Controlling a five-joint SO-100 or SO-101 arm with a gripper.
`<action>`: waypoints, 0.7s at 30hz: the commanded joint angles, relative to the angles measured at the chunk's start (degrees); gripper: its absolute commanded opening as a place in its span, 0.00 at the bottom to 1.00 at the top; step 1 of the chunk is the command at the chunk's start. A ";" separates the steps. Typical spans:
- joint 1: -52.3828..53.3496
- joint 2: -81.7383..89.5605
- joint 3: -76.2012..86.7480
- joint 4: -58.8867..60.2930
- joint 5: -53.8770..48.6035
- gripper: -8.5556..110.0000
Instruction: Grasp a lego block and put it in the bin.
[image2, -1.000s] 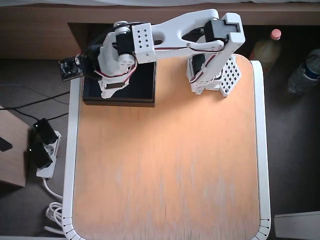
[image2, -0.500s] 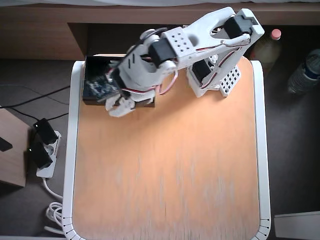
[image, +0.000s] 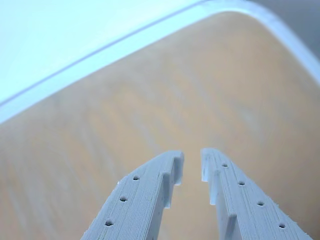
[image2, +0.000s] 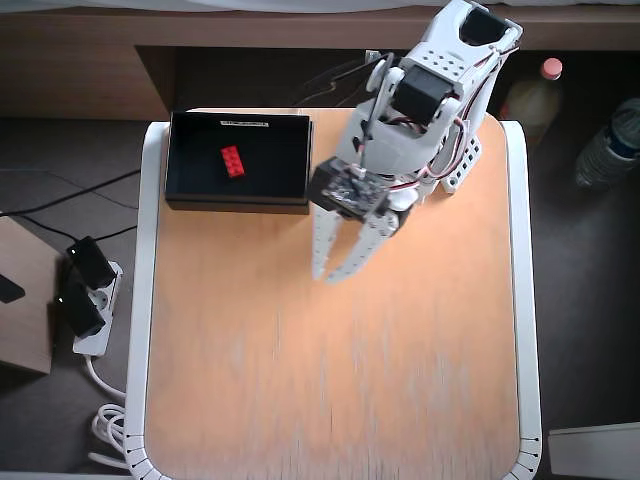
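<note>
In the overhead view the red lego block (image2: 232, 161) lies inside the black bin (image2: 284, 160), left of its middle. The bin stands at the table's back left. My white gripper (image2: 327, 273) hangs over the bare tabletop to the right of the bin and in front of it, pointing toward the table's front. Its jaws stand a small gap apart with nothing between them. In the wrist view the gripper (image: 192, 169) shows the same narrow gap over bare wood; the block and the bin are out of that view.
The wooden table (image2: 330, 380) has a white rim (image2: 148, 300). A power strip (image2: 84, 300) with plugs lies on the floor to the left. Two bottles (image2: 612, 148) stand on the floor at the back right.
</note>
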 joint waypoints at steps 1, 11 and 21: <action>-4.83 7.03 3.43 0.00 0.26 0.08; -12.92 18.19 18.11 -0.09 2.02 0.08; -17.84 27.86 32.26 -0.09 3.87 0.07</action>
